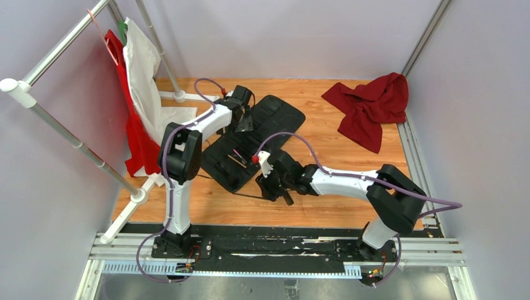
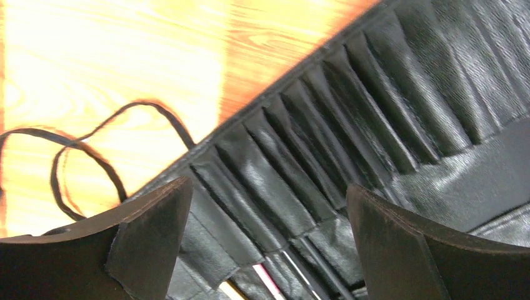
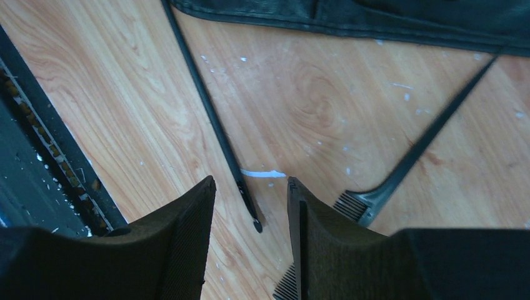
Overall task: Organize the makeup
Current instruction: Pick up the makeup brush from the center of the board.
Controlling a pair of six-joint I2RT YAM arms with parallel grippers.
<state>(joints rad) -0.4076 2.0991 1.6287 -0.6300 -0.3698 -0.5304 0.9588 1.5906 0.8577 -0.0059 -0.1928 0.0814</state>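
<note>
Right gripper [image 3: 250,184] part-spread over slim stick [image 3: 207,106], toothed comb [image 3: 406,161]; left gripper [image 2: 269,187] spread above glossy slotted case [image 2: 375,112].

comb [image 3: 409,157] beside case [image 3: 375,19], brushes [image 2: 270,282] in case

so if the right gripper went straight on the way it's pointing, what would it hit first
Most likely the thin black stick lying on the table: its end sits in the gap of the open right gripper. The right-hand finger looks set to land on the comb. Depth is hard to judge here.
</note>
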